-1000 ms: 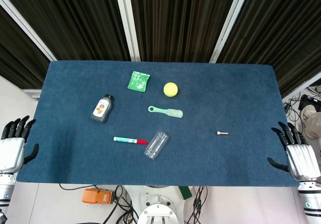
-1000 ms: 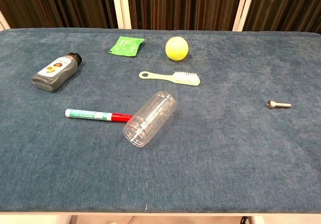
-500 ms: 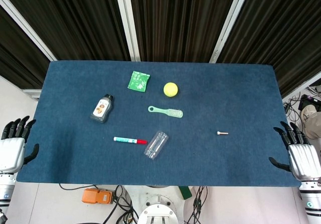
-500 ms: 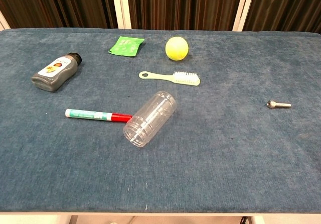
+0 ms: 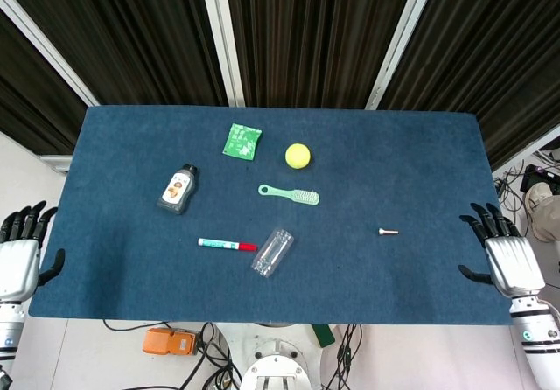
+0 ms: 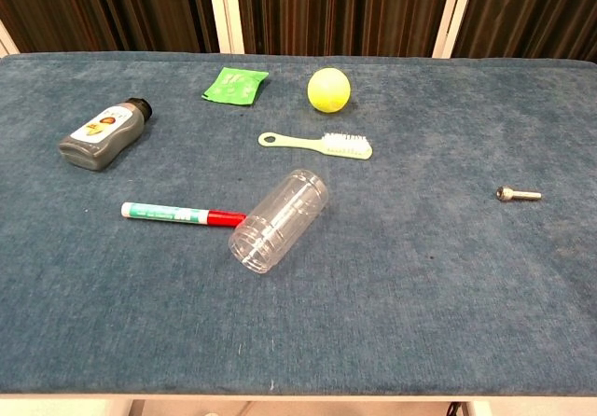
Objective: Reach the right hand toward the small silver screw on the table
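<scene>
The small silver screw [image 5: 388, 231] lies on the blue table [image 5: 394, 163], right of centre; the chest view shows the screw [image 6: 518, 193] lying flat near the right side. My right hand [image 5: 500, 254] hovers at the table's right front corner, fingers spread and empty, well to the right of the screw. My left hand [image 5: 21, 254] hangs beside the table's left front corner, also open and empty. Neither hand shows in the chest view.
A clear plastic jar [image 5: 272, 251] lies on its side beside a red-capped marker [image 5: 227, 244]. Farther back are a green brush [image 5: 290, 194], a yellow ball [image 5: 297, 155], a green packet [image 5: 242, 141] and a dark bottle [image 5: 178, 187].
My right hand has shifted left and slightly up, coming over the table's right edge toward the screw. My left hand has barely moved. The objects have not moved.
</scene>
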{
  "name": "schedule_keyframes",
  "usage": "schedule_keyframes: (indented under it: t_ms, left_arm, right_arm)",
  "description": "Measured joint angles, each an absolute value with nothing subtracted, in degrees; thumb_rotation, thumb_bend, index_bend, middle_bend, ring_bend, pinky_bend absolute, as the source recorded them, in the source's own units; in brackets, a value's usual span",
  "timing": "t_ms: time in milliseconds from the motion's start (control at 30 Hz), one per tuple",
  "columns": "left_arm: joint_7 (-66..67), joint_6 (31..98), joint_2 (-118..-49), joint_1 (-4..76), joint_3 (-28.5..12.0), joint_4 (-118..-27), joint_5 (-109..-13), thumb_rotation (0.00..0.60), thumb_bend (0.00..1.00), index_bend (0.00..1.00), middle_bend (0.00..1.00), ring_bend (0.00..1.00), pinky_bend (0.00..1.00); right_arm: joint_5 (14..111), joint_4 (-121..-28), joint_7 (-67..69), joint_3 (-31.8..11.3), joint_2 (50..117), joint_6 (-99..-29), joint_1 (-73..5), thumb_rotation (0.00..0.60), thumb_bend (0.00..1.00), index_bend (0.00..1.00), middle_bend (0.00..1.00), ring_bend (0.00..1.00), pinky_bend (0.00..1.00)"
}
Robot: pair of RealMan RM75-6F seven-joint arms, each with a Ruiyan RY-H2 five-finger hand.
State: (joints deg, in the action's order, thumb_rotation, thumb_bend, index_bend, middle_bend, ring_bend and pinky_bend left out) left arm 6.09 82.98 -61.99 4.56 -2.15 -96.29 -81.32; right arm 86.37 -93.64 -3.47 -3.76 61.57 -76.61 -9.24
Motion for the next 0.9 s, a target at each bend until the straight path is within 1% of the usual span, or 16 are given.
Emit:
schedule_keyframes:
  t_ms: [133, 267, 400, 533, 667, 800, 900]
  left_arm:
    - [6.26, 83.07, -62.1, 4.46, -2.34, -96.46, -80.82, 0.6, 0.39, 0.11, 0.03, 0.02, 0.07]
    - [6.75, 83.03, -62.23, 4.42, -2.52, -96.66, -80.21, 0.6, 0.39, 0.11, 0.03, 0.02, 0.07]
    - [7.32, 83.09, -62.21, 4.28, -2.64, -96.97, -79.66, 0.6, 0.39, 0.11, 0.03, 0.02, 0.07]
    - [7.78, 83.35, -62.22, 4.07, -2.73, -97.23, -79.3, 0.6, 0.39, 0.11, 0.03, 0.02, 0.07]
    - [8.22, 83.48, -62.24, 3.95, -2.73, -97.43, -79.2, 0.6, 0.39, 0.11, 0.03, 0.02, 0.07]
    - [8.71, 83.47, -62.28, 3.95, -2.7, -97.44, -79.19, 0.6, 0.39, 0.11, 0.03, 0.03, 0.07]
    - [8.9, 83.54, -62.27, 3.89, -2.7, -97.47, -79.14, 0.6, 0.39, 0.11, 0.03, 0.03, 0.07]
  right_arm:
    - [84.61, -89.71, -0.64, -4.42, 63.55, -72.8, -11.38, 0.6, 0.23, 0.33, 0.14, 0.08, 0.22]
    - [83.46, -84.61, 3.81, -5.29, 66.62, -70.41, -13.37, 0.6, 0.24, 0.42, 0.14, 0.08, 0.21]
    - [83.01, -78.44, 6.92, -6.02, 70.64, -69.25, -14.98, 0.6, 0.29, 0.47, 0.14, 0.08, 0.2]
    - [82.63, -71.53, 10.44, -6.48, 74.97, -67.8, -16.58, 0.6, 0.33, 0.48, 0.14, 0.08, 0.19]
    - [82.4, -64.69, 13.42, -6.41, 79.33, -64.48, -18.87, 0.6, 0.36, 0.49, 0.14, 0.08, 0.19]
    - [82.43, -60.92, 13.92, -6.0, 82.54, -61.02, -21.37, 0.6, 0.38, 0.49, 0.13, 0.08, 0.19]
    - [82.57, -59.84, 13.94, -5.81, 84.2, -59.91, -22.68, 0.6, 0.39, 0.5, 0.14, 0.08, 0.19]
